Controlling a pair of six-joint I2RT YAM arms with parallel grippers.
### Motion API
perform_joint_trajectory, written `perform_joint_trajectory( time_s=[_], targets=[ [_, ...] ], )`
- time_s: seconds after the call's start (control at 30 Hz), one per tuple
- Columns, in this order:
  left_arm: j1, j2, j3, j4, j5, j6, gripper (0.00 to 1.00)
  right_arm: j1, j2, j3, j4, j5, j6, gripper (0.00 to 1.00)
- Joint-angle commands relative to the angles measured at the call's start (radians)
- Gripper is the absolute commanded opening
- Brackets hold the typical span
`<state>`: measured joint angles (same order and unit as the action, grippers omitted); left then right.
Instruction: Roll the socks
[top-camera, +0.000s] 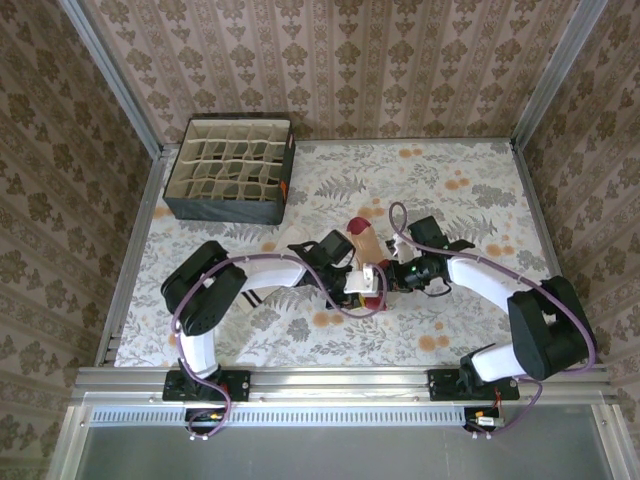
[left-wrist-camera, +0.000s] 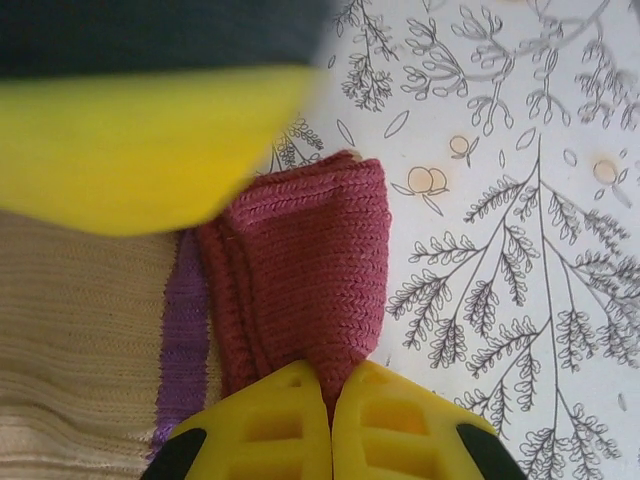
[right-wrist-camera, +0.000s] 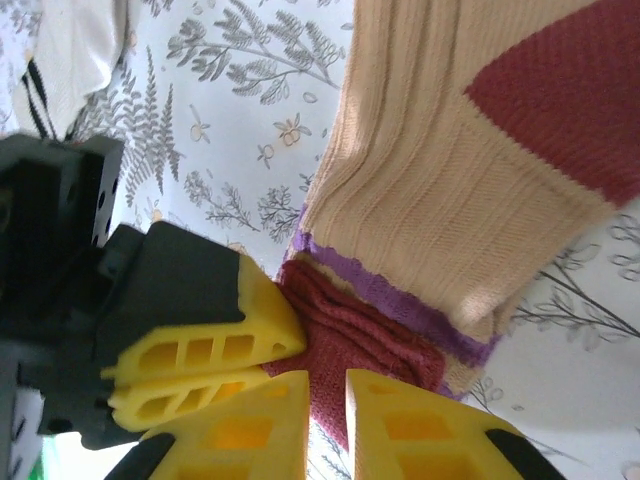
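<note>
flowered tablecloth (top-camera: 480, 200) below; left gripper (left-wrist-camera: 332, 385) pinches the maroon end (left-wrist-camera: 300, 270) of the tan sock (right-wrist-camera: 430, 180). right gripper (right-wrist-camera: 328, 400), jaws barely apart, grip unclear: the fold may spring open.

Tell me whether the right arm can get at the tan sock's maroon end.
Probably yes. The right gripper sits at the maroon end of the tan sock with nothing between. The left gripper pinches that same end beside it, so room looks tight.

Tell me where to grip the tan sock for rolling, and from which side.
On the tan sock, pinch the maroon cuff, coming from the cuff end, opposite the heel. It looks doubled into a thick fold, while the leg lies flat.
</note>
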<state>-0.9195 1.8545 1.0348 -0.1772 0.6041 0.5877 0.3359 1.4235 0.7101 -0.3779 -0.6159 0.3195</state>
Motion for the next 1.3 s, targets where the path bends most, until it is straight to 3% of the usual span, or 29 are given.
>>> perform_joint_trajectory(
  time_s=[0.0,0.27,0.6,1.07,1.17,1.27],
  targets=[
    [0.032,0.032,0.019,0.008,0.174,-0.146,0.00,-0.003,0.033,-0.040,0.142,-0.102,0.021,0.22],
    [0.092,0.050,0.005,0.082,0.296,-0.258,0.00,-0.001,0.136,-0.042,0.169,-0.123,-0.005,0.41],
    [0.155,0.102,0.019,0.146,0.351,-0.392,0.00,0.008,0.128,-0.042,0.143,-0.078,-0.001,0.48],
    [0.195,0.169,0.042,0.134,0.304,-0.502,0.00,0.037,0.083,-0.074,0.172,-0.013,0.036,0.48],
    [0.202,0.169,0.036,0.147,0.303,-0.511,0.00,0.038,0.084,-0.066,0.147,0.018,0.034,0.41],
    [0.205,0.164,0.028,0.157,0.300,-0.511,0.00,0.038,0.100,-0.050,0.095,0.082,0.040,0.26]
  ],
)
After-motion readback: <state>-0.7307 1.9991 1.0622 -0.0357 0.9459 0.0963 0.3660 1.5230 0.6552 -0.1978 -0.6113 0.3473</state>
